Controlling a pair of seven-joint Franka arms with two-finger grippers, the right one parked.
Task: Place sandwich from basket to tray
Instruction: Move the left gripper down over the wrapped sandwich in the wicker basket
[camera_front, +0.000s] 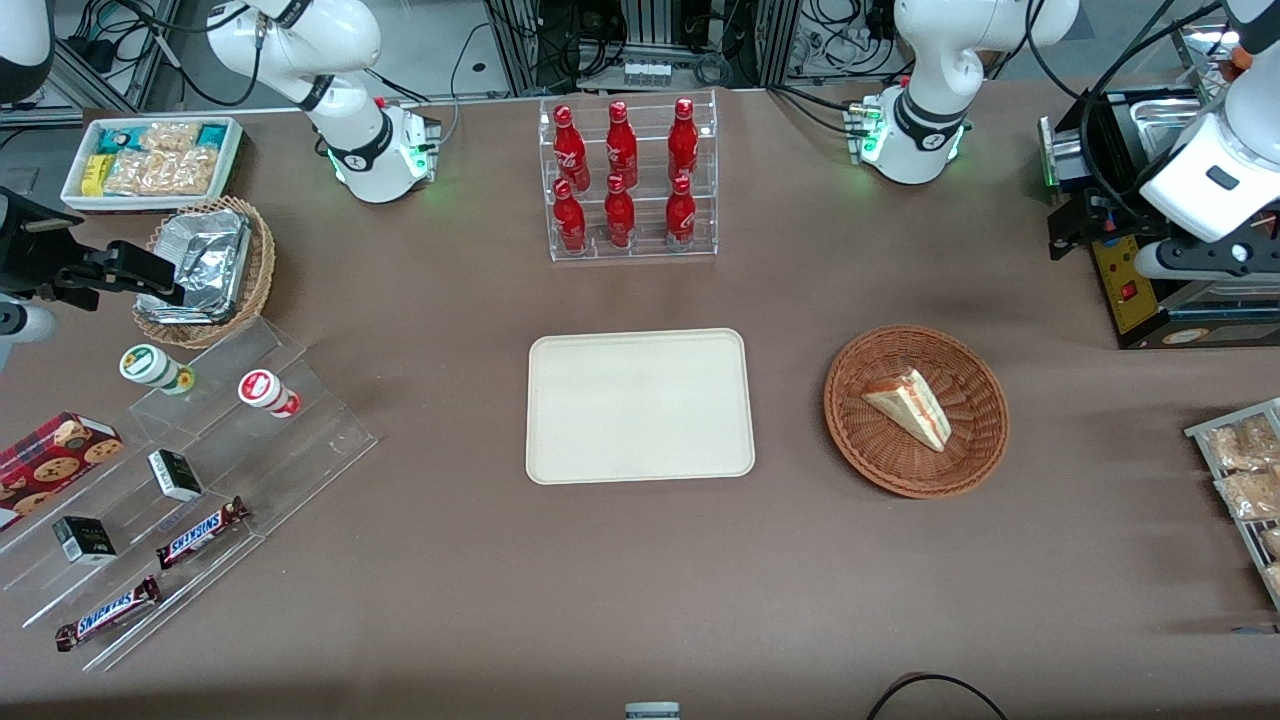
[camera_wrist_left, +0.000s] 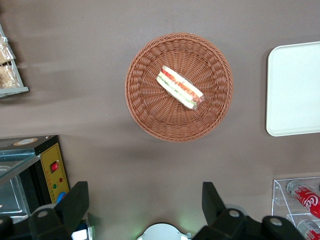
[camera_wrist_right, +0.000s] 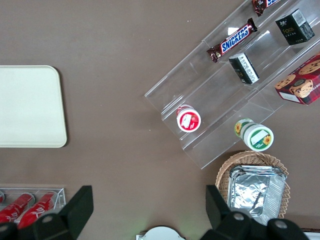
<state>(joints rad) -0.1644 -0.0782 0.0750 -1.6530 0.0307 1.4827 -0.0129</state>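
The sandwich (camera_front: 908, 406) (camera_wrist_left: 180, 87), a pale triangular wedge with red and green filling along its cut edge, lies in the round reddish-brown wicker basket (camera_front: 975, 440) (camera_wrist_left: 145, 100). The cream-white tray (camera_front: 640, 405) (camera_wrist_left: 295, 90) sits flat on the table beside the basket, toward the parked arm's end, with nothing on it. My left gripper (camera_wrist_left: 144, 200) hangs high over the table, farther from the front camera than the basket. Its black fingers (camera_wrist_left: 75, 202) are spread wide apart and hold nothing. The working arm's wrist (camera_front: 1215, 175) shows above a black machine.
A clear rack of red bottles (camera_front: 628, 180) stands farther back than the tray. A black machine with a yellow panel (camera_front: 1130, 280) (camera_wrist_left: 52, 170) sits under the working arm. A rack of snack packets (camera_front: 1245, 470) lies at the working arm's end.
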